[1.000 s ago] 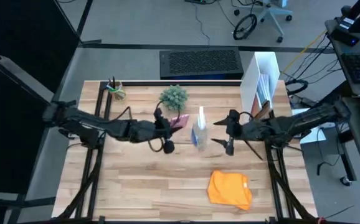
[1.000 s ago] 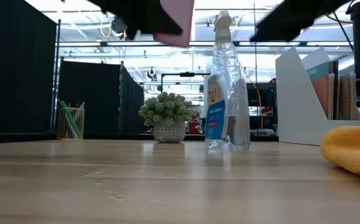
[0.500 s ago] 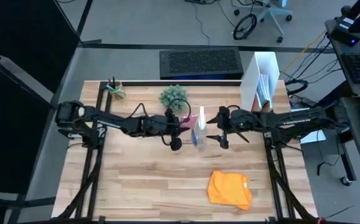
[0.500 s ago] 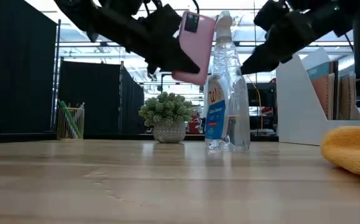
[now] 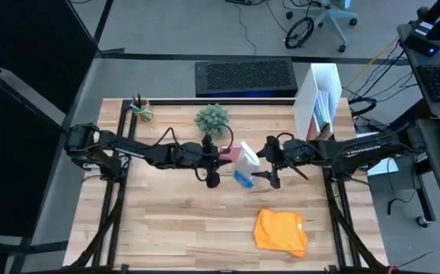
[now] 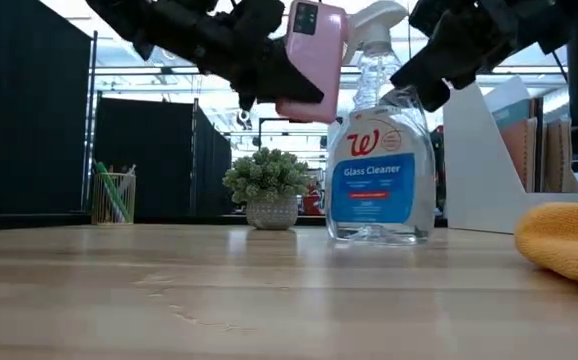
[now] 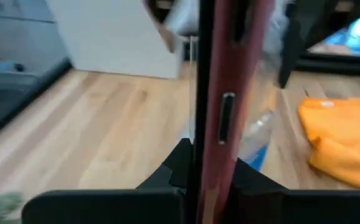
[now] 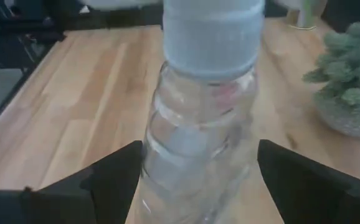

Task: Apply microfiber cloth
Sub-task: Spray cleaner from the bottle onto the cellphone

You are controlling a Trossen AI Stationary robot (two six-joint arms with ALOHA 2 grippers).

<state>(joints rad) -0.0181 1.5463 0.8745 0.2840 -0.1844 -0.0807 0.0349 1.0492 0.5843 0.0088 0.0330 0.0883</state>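
The orange microfiber cloth (image 5: 281,230) lies crumpled on the table near the front right, also seen in the low view (image 6: 569,245) and the left wrist view (image 7: 342,140); no gripper touches it. At mid-table my left gripper (image 5: 221,156) is shut on a pink-backed phone (image 6: 314,60). Just to its right, a clear spray bottle (image 6: 379,170) with a blue label stands on its base. My right gripper (image 5: 269,166) is around the bottle's upper part. My left gripper pinches the phone's lower end (image 7: 212,177) between its two fingers, on its front and back faces. It comes from the table's left. The phone stands nearly upright, camera end up, lifted clear of the table beside the bottle's trigger head. My right gripper has one finger (image 8: 114,177) on each side of the bottle's upper body (image 8: 167,143), just below the neck. The fingers lie level and come from the table's right. The bottle stands upright with its base on the table.
A small potted plant (image 5: 213,118), a pencil cup (image 5: 141,110) and a white file holder (image 5: 323,99) stand along the far edge. A computer case lies beyond it. The near left of the table is bare wood.
My left gripper has carried the phone down and toward the table's right, up beside the bottle's head. My right gripper has gone toward the table's left and closed in around the bottle. The bottle has turned about, so its broad label face now points toward the near edge.
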